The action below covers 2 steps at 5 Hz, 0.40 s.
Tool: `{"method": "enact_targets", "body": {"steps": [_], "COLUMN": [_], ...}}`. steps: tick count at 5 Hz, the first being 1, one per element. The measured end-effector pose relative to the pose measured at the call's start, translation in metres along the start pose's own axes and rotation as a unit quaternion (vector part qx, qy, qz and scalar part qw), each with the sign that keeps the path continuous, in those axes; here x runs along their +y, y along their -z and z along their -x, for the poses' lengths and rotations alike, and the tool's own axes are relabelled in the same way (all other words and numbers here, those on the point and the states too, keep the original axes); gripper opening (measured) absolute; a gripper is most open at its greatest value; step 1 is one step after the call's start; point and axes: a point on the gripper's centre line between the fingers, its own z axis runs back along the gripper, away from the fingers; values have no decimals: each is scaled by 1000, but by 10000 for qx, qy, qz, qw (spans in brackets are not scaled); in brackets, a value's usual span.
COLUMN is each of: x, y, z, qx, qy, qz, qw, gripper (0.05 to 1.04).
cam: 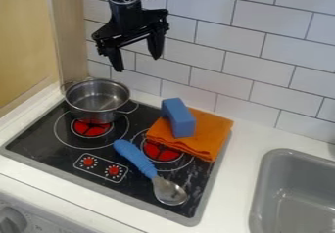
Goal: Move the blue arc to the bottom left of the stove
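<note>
Hanging higher than the pot (98,113), the gripper (137,64) has its fingers apart; the arc (184,122) rests on the cloth (214,133) at the back right of the stove (40,146), behind the spoon (138,159).

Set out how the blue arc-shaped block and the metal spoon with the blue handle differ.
The blue arc-shaped block is blue on every visible side, while the metal spoon with the blue handle ends in a shiny bowl. The block is short and chunky; the spoon is longer and slimmer. The block rests on the orange cloth, the spoon on the black stove top. Both show blue.
</note>
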Motion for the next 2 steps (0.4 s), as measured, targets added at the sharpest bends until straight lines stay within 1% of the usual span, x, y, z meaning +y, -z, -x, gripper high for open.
{"method": "enact_targets", "body": {"steps": [1, 2], "x": [11, 9], "y": [13, 18], "z": [13, 18], "qx": [233, 306], "qy": [4, 61], "qz": [-210, -255], "qw": [9995, 9992], "gripper": [999, 999]}}
